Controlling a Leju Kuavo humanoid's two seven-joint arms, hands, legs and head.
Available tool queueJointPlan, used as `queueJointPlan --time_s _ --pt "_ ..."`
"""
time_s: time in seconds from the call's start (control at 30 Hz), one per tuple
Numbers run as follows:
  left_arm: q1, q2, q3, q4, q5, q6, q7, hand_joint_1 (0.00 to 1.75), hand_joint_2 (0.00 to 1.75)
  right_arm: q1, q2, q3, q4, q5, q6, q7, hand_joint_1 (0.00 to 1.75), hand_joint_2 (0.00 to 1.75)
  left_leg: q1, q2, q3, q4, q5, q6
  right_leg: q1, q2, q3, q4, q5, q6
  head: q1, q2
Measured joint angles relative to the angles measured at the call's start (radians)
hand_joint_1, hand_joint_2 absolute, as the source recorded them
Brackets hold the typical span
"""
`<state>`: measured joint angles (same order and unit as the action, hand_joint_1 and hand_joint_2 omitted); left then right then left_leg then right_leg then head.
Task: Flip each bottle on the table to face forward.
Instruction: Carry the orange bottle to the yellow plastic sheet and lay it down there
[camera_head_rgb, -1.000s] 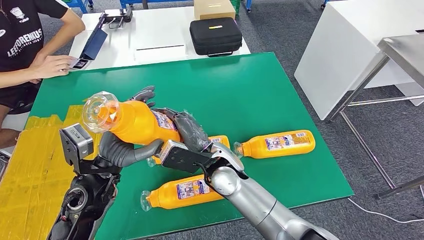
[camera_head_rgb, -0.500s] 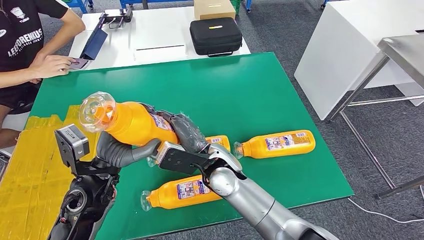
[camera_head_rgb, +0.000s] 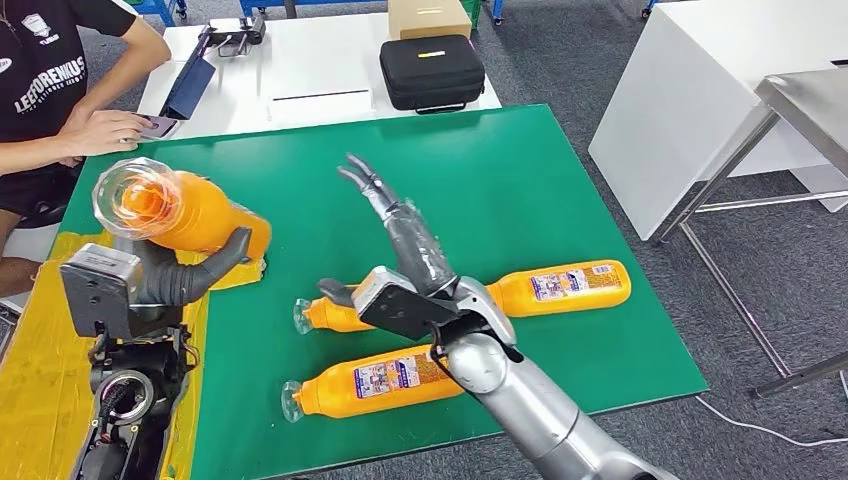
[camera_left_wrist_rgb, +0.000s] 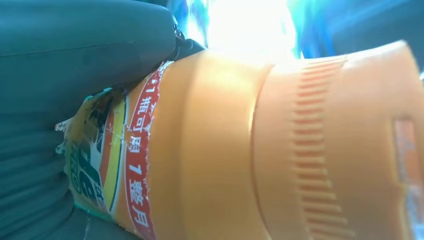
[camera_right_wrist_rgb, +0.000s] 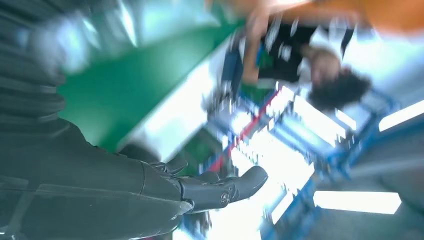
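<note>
A: Where is the bottle we're working on?

B: The raised bottle (camera_head_rgb: 185, 212) is in our left hand (camera_head_rgb: 175, 275), fingers wrapped around its body, held off the green worktop (camera_head_rgb: 500, 190) above the yellow taped patch (camera_head_rgb: 50, 340) at the near left. Its clear cap end points up toward our head camera. From the left wrist we see its torn label (camera_left_wrist_rgb: 107, 160) pressed against the grey palm.

A: And the right hand?

B: Our right hand (camera_head_rgb: 395, 235) is lifted over the middle of the worktop, fingers spread and straight, holding nothing.

A: The others?

B: Three lie flat on the near part of the worktop: the nearest bottle (camera_head_rgb: 370, 380) by the front edge, the middle bottle (camera_head_rgb: 335, 315) partly hidden behind our right wrist, and the far-right bottle (camera_head_rgb: 560, 287) beside it.

A: So which step are we in?

B: We judge it's the turn-over of the one in hand. Next we'd need to lower it onto the worktop with its label facing forward, easing the grip only once it rests, since a round body could roll.
</note>
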<state>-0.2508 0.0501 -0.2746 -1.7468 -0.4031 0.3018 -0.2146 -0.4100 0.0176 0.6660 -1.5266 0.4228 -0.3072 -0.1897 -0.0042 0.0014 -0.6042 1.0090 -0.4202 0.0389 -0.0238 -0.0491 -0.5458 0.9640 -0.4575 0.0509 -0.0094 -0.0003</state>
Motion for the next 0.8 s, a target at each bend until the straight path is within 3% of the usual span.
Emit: queueJointPlan --time_s 0.17,0.23,0.3,0.43,0.6,0.73,0.8 --pt "-0.026 0.055 0.051 0.070 -0.532 0.032 0.071 1.75 1.75 0.024 -0.061 -0.079 -0.109 0.099 -0.003 0.044 0.00 1.75 0.000 0.000 0.000 0.000 0.000 0.000 0.000 0.000 0.000 0.000 0.000 0.000 0.000 0.000" --pt "-0.040 0.091 0.060 0.117 -0.764 0.030 0.114 1.75 1.75 0.036 -0.080 -0.109 -0.148 0.119 -0.002 0.054 0.00 0.87 0.000 0.000 0.000 0.000 0.000 0.000 0.000 0.001 0.000 0.000 0.000 0.000 0.000 0.000" --pt "-0.054 0.124 0.062 0.162 -0.897 0.006 0.142 1.75 1.75 0.046 -0.095 -0.131 -0.177 0.125 -0.002 0.058 0.00 0.00 0.000 0.001 0.001 0.000 0.000 0.000 0.000 0.002 0.000 0.000 0.000 0.000 0.000 0.000" --pt "-0.097 0.191 0.049 0.279 -0.995 -0.080 0.161 1.75 1.75 0.065 -0.116 -0.168 -0.221 0.128 -0.007 0.061 0.00 0.00 0.001 0.001 0.001 0.000 0.000 0.000 0.001 0.002 0.000 0.000 0.000 0.000 0.000 0.000" --pt "-0.130 0.227 0.034 0.371 -1.001 -0.087 0.161 1.75 1.75 0.079 -0.129 -0.192 -0.247 0.129 -0.009 0.063 0.00 0.00 0.001 0.001 0.000 0.000 0.000 0.000 0.001 0.002 0.000 0.000 0.000 0.000 0.000 0.000" --pt "-0.141 0.237 0.025 0.402 -1.006 -0.095 0.162 1.75 1.75 0.084 -0.132 -0.198 -0.255 0.131 -0.010 0.063 0.00 1.75 0.001 0.001 0.000 0.000 0.000 0.000 0.000 0.001 0.000 0.000 0.000 0.000 0.000 0.000" --pt "-0.150 0.245 0.015 0.419 -1.022 -0.134 0.165 1.75 1.75 0.085 -0.133 -0.201 -0.256 0.131 -0.013 0.063 0.00 1.75 0.001 0.001 0.000 0.000 0.000 0.000 0.000 0.001 0.000 0.000 0.000 0.000 0.000 0.000"
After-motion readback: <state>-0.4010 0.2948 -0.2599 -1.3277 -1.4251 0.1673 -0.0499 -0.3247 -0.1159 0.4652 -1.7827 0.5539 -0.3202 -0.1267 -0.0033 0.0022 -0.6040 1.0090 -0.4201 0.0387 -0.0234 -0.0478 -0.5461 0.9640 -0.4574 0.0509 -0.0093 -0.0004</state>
